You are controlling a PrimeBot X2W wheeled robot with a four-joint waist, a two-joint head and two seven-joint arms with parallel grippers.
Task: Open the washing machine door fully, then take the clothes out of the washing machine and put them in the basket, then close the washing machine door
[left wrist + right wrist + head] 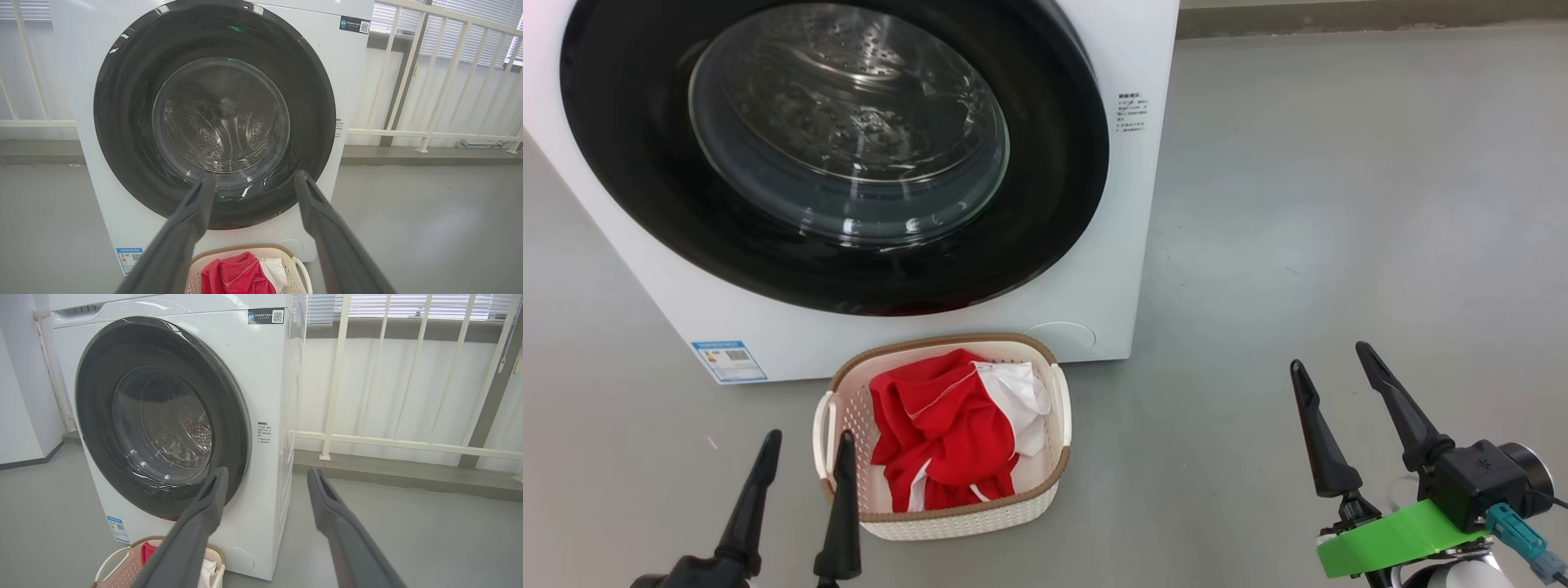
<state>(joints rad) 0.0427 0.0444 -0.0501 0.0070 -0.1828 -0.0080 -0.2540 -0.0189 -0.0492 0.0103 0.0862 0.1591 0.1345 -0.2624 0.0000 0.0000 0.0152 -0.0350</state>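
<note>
The white washing machine stands ahead with its round black-ringed door shut against the front; the steel drum shows through the glass and looks bare. On the floor before it sits the cream basket, holding the red and white clothes. My left gripper is open at the basket's left side, nothing between its fingers. My right gripper is open over bare floor to the right, well apart from the basket. The left wrist view faces the door and the clothes.
Grey floor spreads to the right of the machine. A white railing on a low kerb runs behind and to the machine's right. A blue label sticker marks the machine's lower left front.
</note>
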